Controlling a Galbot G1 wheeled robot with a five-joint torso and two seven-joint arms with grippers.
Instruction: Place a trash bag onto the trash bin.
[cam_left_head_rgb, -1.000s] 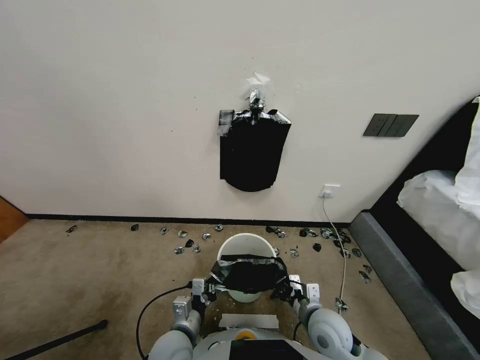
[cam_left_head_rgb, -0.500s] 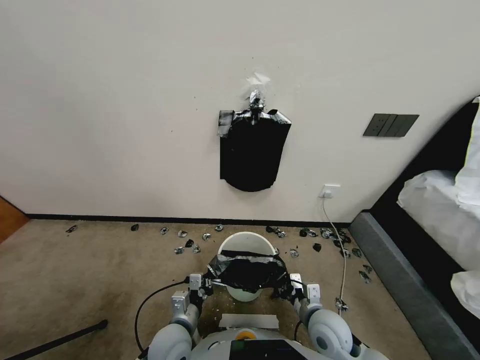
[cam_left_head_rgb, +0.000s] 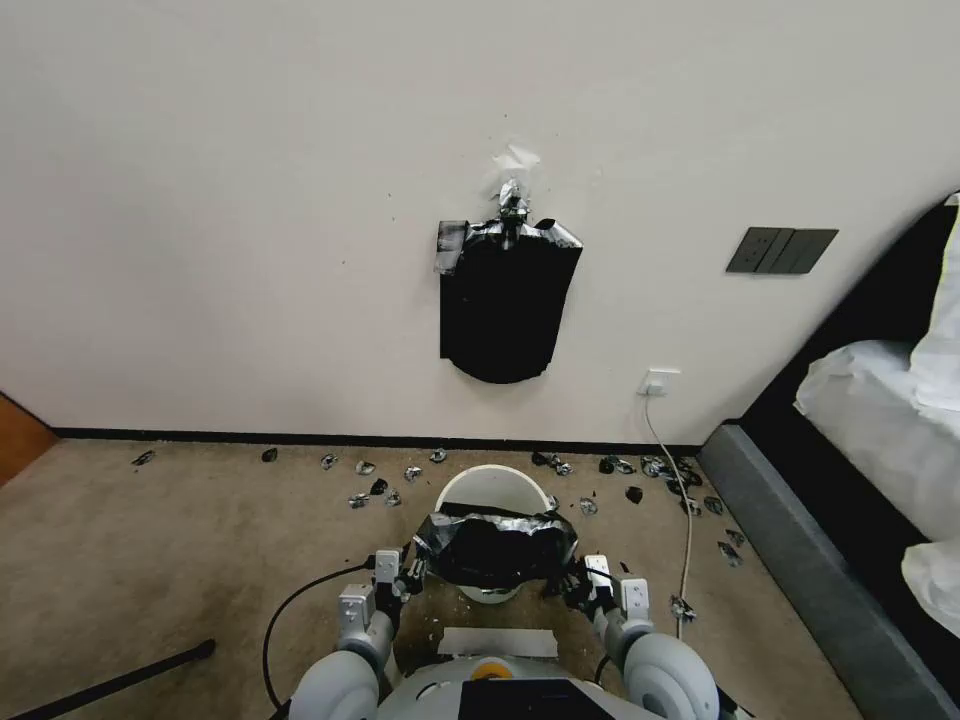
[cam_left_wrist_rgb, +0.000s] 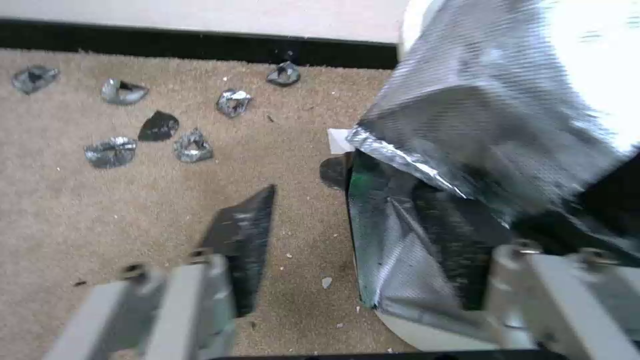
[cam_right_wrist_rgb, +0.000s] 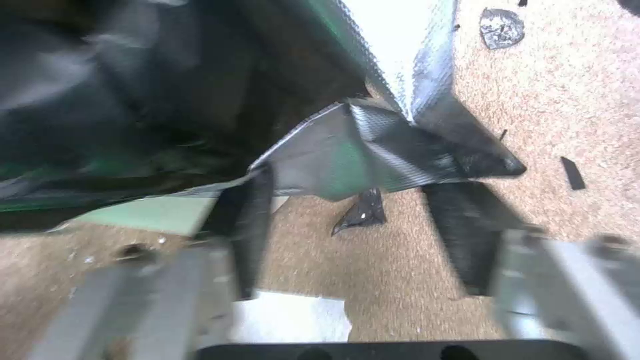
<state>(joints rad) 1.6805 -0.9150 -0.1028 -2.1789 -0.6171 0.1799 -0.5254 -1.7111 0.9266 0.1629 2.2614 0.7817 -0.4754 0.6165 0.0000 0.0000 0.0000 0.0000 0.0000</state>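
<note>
The trash bag (cam_left_head_rgb: 497, 548) is stretched open between the two grippers, hanging over the near part of the trash bin (cam_left_head_rgb: 492, 488), which stands on the carpet (cam_left_head_rgb: 180, 540) close to the wall (cam_left_head_rgb: 250, 200). The bin's far rim shows beyond the bag; its near side is covered by the film.

The left gripper (cam_left_head_rgb: 408, 574) is at the bag's left edge. In the left wrist view its fingers (cam_left_wrist_rgb: 241, 240) are spread wide, one over bare carpet, the other against the bag's film (cam_left_wrist_rgb: 427, 220); whether it grips the film I cannot tell.

The right gripper (cam_left_head_rgb: 578, 580) is at the bag's right edge. In the right wrist view its fingers (cam_right_wrist_rgb: 250, 220) are also spread apart, with a corner of the bag (cam_right_wrist_rgb: 373, 155) just beyond them.

On the wall above hangs a flat black bag bundle (cam_left_head_rgb: 505, 300). Foil scraps (cam_left_head_rgb: 380, 488) litter the carpet by the baseboard
</note>
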